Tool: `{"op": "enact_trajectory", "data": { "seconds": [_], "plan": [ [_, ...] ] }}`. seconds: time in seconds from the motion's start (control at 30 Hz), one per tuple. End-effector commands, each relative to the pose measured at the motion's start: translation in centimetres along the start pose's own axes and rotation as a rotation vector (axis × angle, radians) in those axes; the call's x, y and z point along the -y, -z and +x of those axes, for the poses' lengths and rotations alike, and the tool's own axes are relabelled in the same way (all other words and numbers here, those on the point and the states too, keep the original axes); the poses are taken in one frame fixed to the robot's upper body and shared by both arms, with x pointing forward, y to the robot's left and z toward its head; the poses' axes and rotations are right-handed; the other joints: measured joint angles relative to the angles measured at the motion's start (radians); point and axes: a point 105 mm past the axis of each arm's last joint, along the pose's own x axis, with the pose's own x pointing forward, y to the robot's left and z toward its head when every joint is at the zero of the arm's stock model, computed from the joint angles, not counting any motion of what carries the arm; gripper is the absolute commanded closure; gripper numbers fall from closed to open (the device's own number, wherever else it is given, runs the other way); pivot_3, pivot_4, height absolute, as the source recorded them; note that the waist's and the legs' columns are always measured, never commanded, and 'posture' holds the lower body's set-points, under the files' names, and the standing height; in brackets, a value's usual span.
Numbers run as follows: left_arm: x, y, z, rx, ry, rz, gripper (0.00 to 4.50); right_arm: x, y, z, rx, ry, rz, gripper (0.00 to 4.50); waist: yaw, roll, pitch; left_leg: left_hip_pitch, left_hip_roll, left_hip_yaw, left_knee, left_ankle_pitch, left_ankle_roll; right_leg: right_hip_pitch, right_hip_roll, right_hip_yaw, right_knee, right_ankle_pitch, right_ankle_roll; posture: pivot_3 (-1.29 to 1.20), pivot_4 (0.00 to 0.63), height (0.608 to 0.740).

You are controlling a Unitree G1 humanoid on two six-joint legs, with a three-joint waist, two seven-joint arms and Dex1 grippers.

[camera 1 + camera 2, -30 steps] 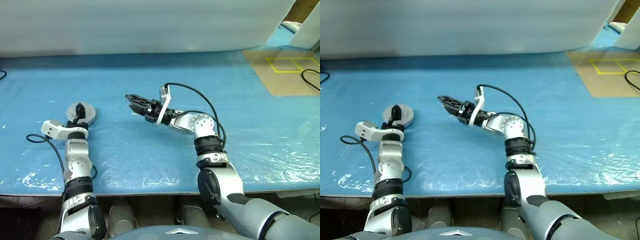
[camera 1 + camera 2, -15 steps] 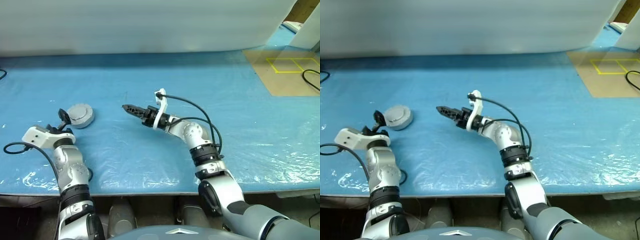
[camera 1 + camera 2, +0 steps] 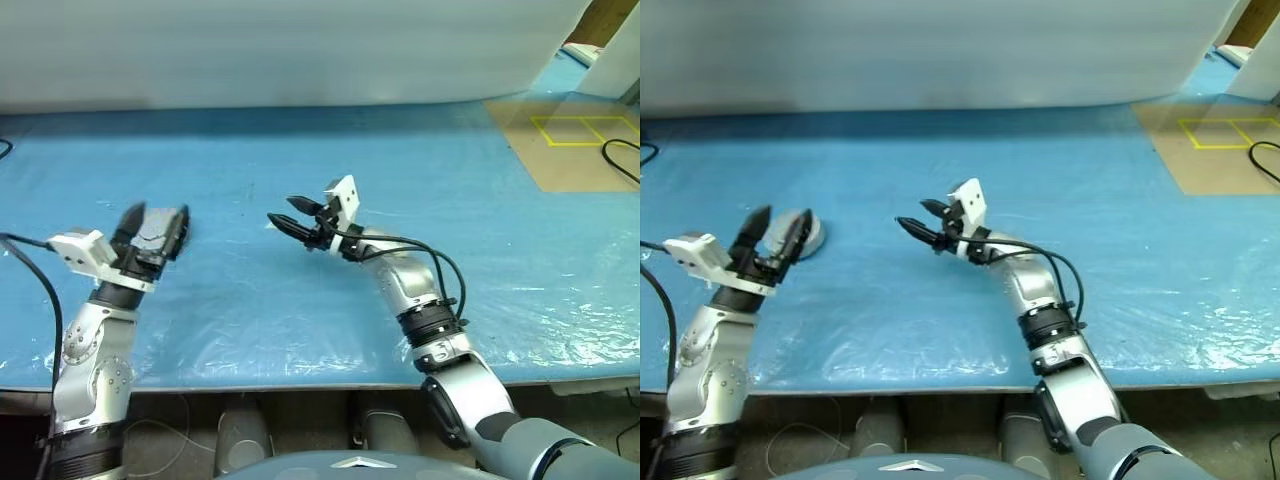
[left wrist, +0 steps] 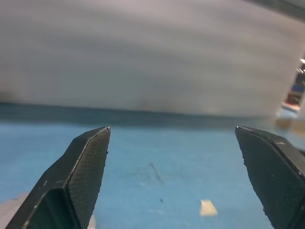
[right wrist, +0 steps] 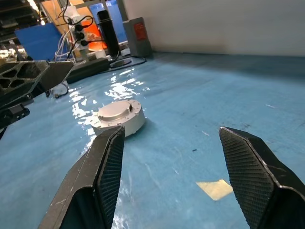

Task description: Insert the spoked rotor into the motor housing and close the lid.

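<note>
The left tool (image 3: 775,232) has lifted up and back off the closed motor housing (image 5: 118,117), which a second ago lay directly under its fingertips; its two black fingers stand wide apart with nothing between them, and the wrist has rolled so they now point forward over the worktop (image 3: 480,200). The right tool (image 3: 296,218) has also rolled and edged to the right; its fingers are parted and empty, aimed left toward the housing. The housing sits on the left side of the worktop, just beyond the left tool, which partly hides it from the head camera. With the lid (image 5: 114,109) seated flush on top and both tools clear, I judge the assembly finished or very nearly so; the spoked rotor would be inside, though that cannot be checked. In the right wrist view the housing is a shallow round shell of pale grey metal with a small notched lip at its edge, and the lid's upper face is plain and smooth. The worktop is covered in glossy blue plastic film, wrinkled and glinting near the front edge. The tool fingers are matte black with a fine cross-hatched grip texture.
</note>
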Motion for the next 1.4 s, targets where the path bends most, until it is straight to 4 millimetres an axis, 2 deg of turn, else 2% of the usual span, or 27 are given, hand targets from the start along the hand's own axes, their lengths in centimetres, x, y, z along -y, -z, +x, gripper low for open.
{"op": "enact_trajectory", "data": {
  "seconds": [0.03,0.13,0.27,0.47,0.6,0.83,1.4],
  "plan": [
    [1.9,-0.2,0.2,-0.053,0.154,0.045,0.06,-1.2,-0.8,-1.0,0.001,-0.099,-0.092,1.16,0.000,0.000,0.000,0.000,0.000,0.000,0.000,0.000,0.000,0.000,0.000,0.000,0.000,0.000,0.000,0.00,0.150,0.740],
    [3.0,0.3,0.1,-0.094,0.233,0.033,0.06,-1.8,0.0,-2.8,-0.060,-0.165,-0.125,1.16,0.000,0.000,0.000,0.000,0.000,0.001,0.000,0.000,0.000,0.000,0.000,0.001,0.000,0.000,0.000,0.00,0.150,0.740],
    [4.3,1.5,-0.2,-0.149,0.324,0.023,0.00,-2.2,0.7,-4.5,-0.123,-0.200,-0.167,0.01,-0.001,0.000,0.000,0.001,0.000,0.001,0.000,0.000,0.000,0.000,0.000,0.001,0.000,0.000,0.000,0.00,0.150,0.740],
    [5.1,1.9,-0.2,-0.163,0.369,0.031,0.00,-2.6,0.9,-6.0,-0.151,-0.214,-0.082,0.01,-0.016,0.000,0.000,0.002,0.000,0.002,0.000,0.000,0.000,0.001,0.000,0.002,0.000,0.000,0.000,0.00,0.150,0.740],
    [5.5,2.2,-0.7,-0.177,0.378,0.022,0.00,-2.9,1.2,-6.4,-0.175,-0.225,-0.097,0.01,-0.021,0.001,0.000,0.003,0.000,0.002,0.000,0.000,0.000,0.001,0.000,0.003,0.000,0.000,0.000,0.00,0.150,0.740],
    [5.6,2.4,-0.8,-0.184,0.362,0.053,0.00,-2.2,1.2,-5.9,-0.191,-0.236,-0.168,0.01,-0.020,0.001,0.000,0.003,0.000,0.002,0.000,0.000,0.001,0.001,0.000,0.003,0.000,0.000,0.000,0.00,0.150,0.740],
    [5.7,2.5,-0.6,-0.194,0.366,0.085,0.00,-2.3,1.6,-5.5,-0.211,-0.274,-0.210,0.01,-0.020,0.001,0.000,0.003,0.000,0.003,0.000,0.000,0.001,0.001,0.000,0.003,0.000,0.000,-0.001,0.00,0.150,0.740]
  ]
}}
